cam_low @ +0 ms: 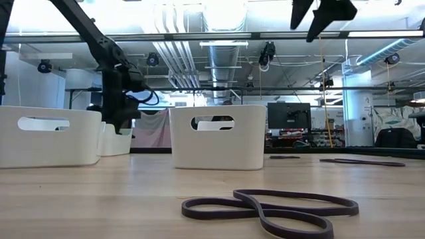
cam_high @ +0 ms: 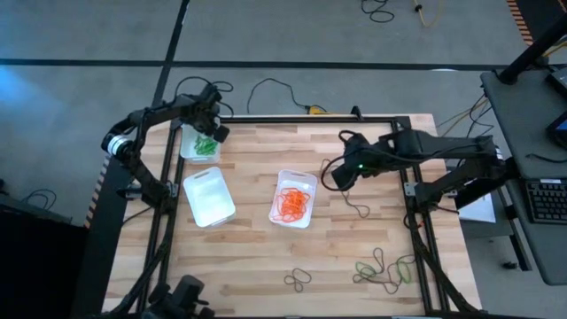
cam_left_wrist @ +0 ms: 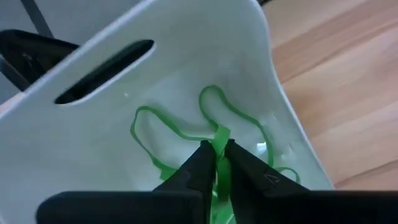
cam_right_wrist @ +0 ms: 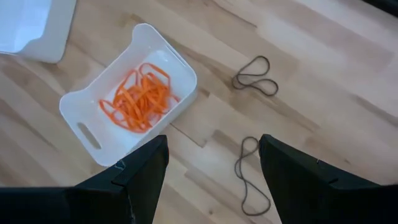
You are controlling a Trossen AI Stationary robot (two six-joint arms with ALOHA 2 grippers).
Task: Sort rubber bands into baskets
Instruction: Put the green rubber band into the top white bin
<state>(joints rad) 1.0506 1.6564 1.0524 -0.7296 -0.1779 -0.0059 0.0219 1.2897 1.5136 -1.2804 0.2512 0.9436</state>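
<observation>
Three white baskets stand on the wooden table. The far-left basket (cam_high: 189, 152) holds green rubber bands (cam_high: 205, 146), the middle one (cam_high: 209, 197) shows nothing inside, and the third (cam_high: 294, 197) holds orange rubber bands (cam_right_wrist: 138, 98). My left gripper (cam_left_wrist: 216, 150) reaches down into the far-left basket (cam_left_wrist: 205, 56), shut on a green rubber band (cam_left_wrist: 186, 127). My right gripper (cam_right_wrist: 213, 142) hangs open high above the table, just right of the orange basket (cam_right_wrist: 81, 118), with nothing between its fingers. Loose dark bands (cam_right_wrist: 255, 74) lie flat on the wood. My left gripper pinches a green rubber band at a folded stretch (cam_left_wrist: 219, 134) between its two fingertips. The fingers come from above, pointing steeply down into the basket. The band's two loops (cam_left_wrist: 149, 124) spread out beyond the fingertips over the basket's floor, slack.
Near the table's front edge lie a dark band (cam_high: 299, 280) and a tangle of green and dark bands (cam_high: 385, 268). Another dark band (cam_right_wrist: 247, 174) lies under my right gripper. Black frame bars run along the table's edges (cam_high: 310, 118). Bare wood lies between the baskets and the front edge.
</observation>
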